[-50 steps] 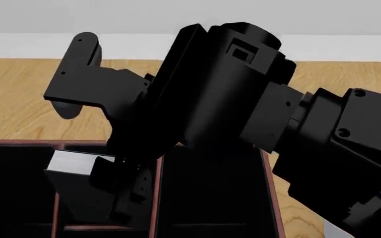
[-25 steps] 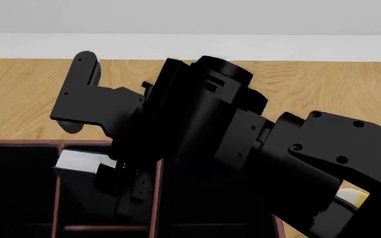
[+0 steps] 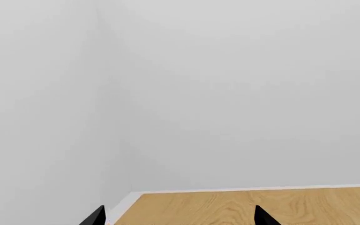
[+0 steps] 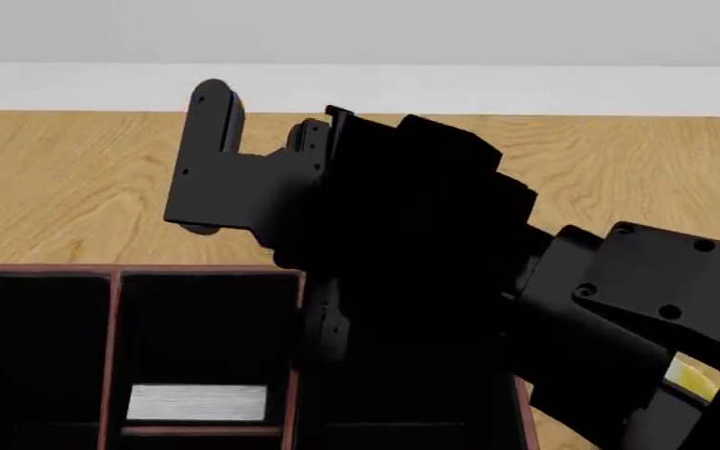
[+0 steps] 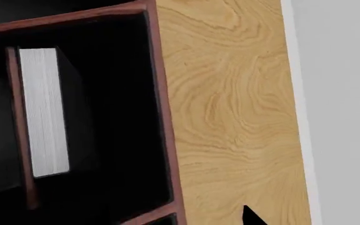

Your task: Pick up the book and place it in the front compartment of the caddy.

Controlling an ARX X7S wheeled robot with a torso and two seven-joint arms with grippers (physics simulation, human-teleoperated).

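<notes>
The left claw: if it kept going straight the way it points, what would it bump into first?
Probably the pale wall. The left claw points across the wooden tabletop, with nothing else ahead in its view.

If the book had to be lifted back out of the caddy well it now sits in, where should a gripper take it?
Probably from above, pinching the book across its thin width at the upturned pale page edge. It stands on edge against the short reddish cross divider, so that side is blocked; the open black well beside it leaves room for one finger, the divider side looks tight.
</notes>
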